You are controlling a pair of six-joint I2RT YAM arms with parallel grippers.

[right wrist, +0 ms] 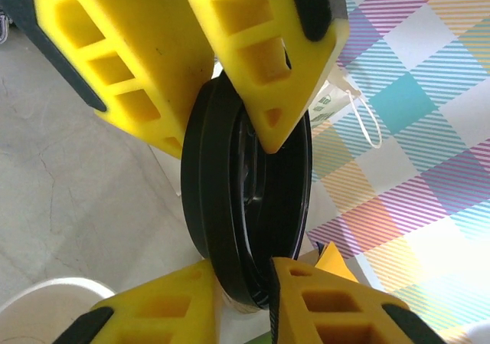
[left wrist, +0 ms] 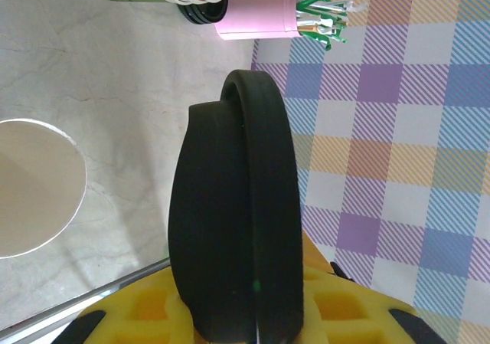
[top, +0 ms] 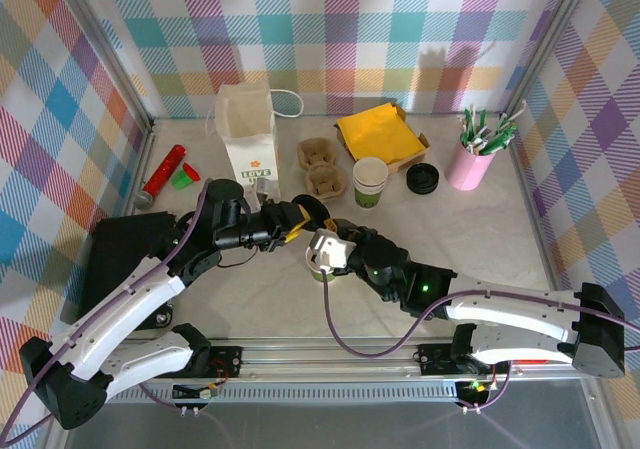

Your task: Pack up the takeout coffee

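Right wrist: clamped on black lid point(right wrist: 230, 198) from 12 by left pincer point(right wrist: 230, 141), from 6 by right pincer point(right wrist: 241, 271); prob. mid-handover, for capping open cup point(right wrist: 53, 302) at 7.

Rear row: red cylinder point(top: 163, 170), white paper bag point(top: 248, 134), brown pulp cup carrier point(top: 322, 166), lidless cream-and-green paper cup point(top: 369, 182), yellow napkin stack point(top: 378, 134), loose black round lid point(top: 422, 178), pink straw cup point(top: 470, 164). Centre: left gripper point(top: 297, 217) and right gripper point(top: 320, 243) meet, apparently at 1 black plastic lid point(top: 308, 209).

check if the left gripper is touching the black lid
Touching: left wrist view shows the black lid clamped upright between the left gripper's yellow jaws, no gap.
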